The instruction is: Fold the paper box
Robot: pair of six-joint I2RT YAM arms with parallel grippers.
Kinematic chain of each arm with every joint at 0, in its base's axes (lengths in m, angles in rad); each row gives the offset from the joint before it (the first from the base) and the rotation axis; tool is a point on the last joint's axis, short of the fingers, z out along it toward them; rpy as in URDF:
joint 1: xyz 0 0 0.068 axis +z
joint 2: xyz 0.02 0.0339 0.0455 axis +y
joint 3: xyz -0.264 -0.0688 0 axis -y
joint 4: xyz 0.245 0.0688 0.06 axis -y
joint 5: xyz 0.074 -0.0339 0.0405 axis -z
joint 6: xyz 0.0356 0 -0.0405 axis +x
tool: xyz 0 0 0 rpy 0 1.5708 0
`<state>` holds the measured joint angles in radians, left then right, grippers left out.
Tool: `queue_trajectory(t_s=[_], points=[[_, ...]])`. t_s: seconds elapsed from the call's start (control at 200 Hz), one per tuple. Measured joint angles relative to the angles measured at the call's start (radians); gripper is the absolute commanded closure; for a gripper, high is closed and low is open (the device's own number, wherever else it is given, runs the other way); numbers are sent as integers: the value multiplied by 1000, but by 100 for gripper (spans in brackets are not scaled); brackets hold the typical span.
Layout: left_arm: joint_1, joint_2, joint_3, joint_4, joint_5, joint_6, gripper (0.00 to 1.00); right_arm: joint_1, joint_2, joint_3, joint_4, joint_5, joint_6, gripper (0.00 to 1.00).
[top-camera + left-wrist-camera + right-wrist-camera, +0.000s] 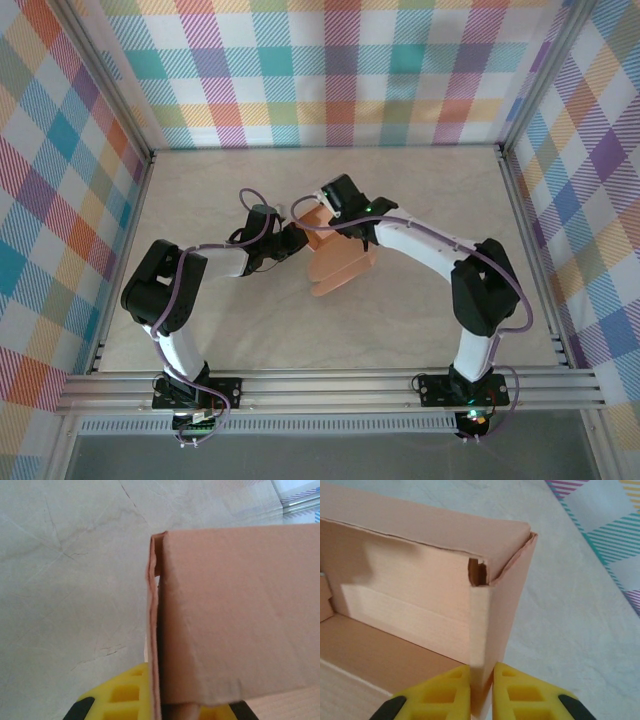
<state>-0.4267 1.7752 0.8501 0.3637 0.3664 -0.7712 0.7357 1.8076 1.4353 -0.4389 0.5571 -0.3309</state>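
Where the two arms meet near the centre of the tabletop [200, 190], the paper box [338, 268] sits partly erected, well clear of every edge. The left gripper [160, 702] is closed tight on one upright wall, the card pinched between its pads. The right gripper [481, 692] has its yellow fingers [455, 690] part open astride the wall at a raised corner, beside a small notch at the fold.

Left hand [167, 705] clamped, right hand [481, 682] part open; arms angled inward.
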Motion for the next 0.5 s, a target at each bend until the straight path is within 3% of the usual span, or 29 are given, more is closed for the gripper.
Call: queue_trajectory(t_s=[0.185,0.34,0.5], points=[[0,5,2,0,0,-5,100,31,15,0,24,89,-4,90],[0,13,11,4,2,-15,100,37,17,0,33,118,-11,81],[0,17,19,1,15,-19,100,38,32,0,48,147,-25,80]])
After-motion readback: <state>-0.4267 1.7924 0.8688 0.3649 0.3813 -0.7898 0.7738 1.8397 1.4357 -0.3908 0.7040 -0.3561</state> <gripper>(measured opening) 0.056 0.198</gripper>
